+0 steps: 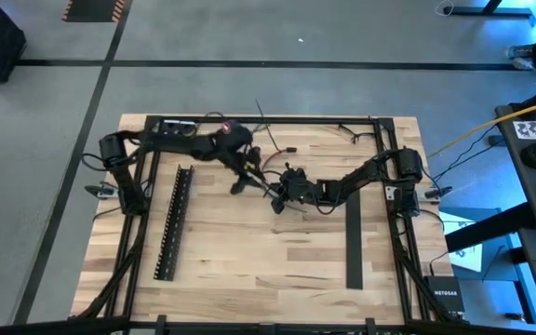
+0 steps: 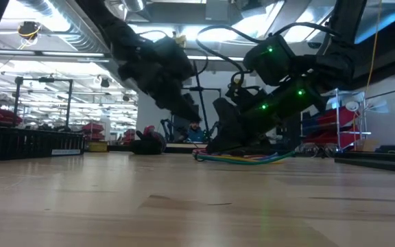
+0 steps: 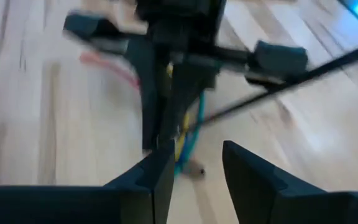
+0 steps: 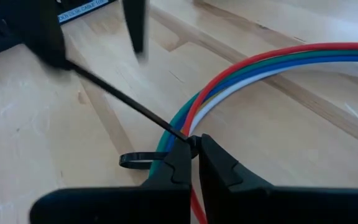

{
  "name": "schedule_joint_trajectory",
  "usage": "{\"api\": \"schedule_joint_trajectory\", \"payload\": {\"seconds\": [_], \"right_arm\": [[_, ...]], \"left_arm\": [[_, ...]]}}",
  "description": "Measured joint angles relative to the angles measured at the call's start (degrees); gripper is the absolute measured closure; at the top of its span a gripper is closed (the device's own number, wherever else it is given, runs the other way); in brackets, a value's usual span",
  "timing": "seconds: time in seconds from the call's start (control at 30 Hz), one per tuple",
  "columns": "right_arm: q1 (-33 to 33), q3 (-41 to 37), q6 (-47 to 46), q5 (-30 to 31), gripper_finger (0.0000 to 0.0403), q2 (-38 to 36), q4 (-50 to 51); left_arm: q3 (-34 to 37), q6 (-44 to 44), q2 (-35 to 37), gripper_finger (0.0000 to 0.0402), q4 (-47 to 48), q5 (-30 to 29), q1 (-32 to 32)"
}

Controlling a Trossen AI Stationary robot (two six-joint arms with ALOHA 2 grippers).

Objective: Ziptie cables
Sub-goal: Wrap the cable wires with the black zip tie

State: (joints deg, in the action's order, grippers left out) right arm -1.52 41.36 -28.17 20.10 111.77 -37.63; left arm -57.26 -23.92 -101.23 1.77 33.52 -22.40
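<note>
The cables (image 4: 272, 65), red, green, blue and white wires lying side by side, curve flat across the wooden table; in the low view they (image 2: 249, 159) rest on the tabletop. A thin black zip tie (image 4: 123, 102) makes a small loop (image 4: 135, 160) around them, and its tail runs off slanting. My right gripper (image 4: 195, 152) is shut at that loop. My left gripper (image 3: 194, 177) stands open a little short of the right gripper (image 3: 176, 56), nothing between its fingers. The tail (image 3: 291, 84) runs past it; whether it touches a finger, I cannot tell. My right gripper pinches the zip tie between its two fingertips, at the spot (image 4: 188, 140) where the tail leaves the loop, right above the wires. The fingers slant down from the table's right side. The wires lie on the table and pass under the fingertips; the tail slants away, straight.
A long black slotted bar (image 1: 173, 223) lies on the left part of the table. A dark flat strip (image 1: 354, 244) lies on the right part. A black frame rail (image 1: 268, 119) runs along the far edge, with loose wires near it. Bare wood fills the near half.
</note>
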Motion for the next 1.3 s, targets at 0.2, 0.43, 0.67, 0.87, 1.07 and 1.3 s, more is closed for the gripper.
{"api": "schedule_joint_trajectory", "payload": {"seconds": [0.2, 0.43, 0.67, 0.87, 1.07, 1.3], "right_arm": [[0.0, 0.0, -0.03, 0.2, 0.0395, 0.0, -0.06], [0.0, 0.0, -0.03, -0.24, 0.0395, -0.02, -1.08], [-0.05, -0.11, 0.12, -0.05, 0.0395, -0.02, -2.18], [0.01, 0.16, 0.15, 0.03, 0.0395, -0.28, -3.99], [0.04, 0.35, 2.53, 0.85, 0.0395, -0.64, -1.06], [0.04, 0.17, 2.57, -1.0, 0.0395, -0.28, 4.67]], "left_arm": [[1.47, 2.73, -3.3, 0.0282, -11.89, -7.04, 4.13], [1.47, 1.01, -4.55, 0.0318, -11.68, -10.4, 5.34], [1.45, -4.04, -4.44, 0.0398, -11.62, -16.96, 5.69], [-1.31, -3.47, -0.59, 0.0401, -4.94, -18.94, 5.65], [-4.87, -3.36, 5.13, 0.0401, 1.28, -19.46, 5.58], [-5.55, -3.06, 8.02, 0.0401, 2.41, -18.88, 5.52]]}}
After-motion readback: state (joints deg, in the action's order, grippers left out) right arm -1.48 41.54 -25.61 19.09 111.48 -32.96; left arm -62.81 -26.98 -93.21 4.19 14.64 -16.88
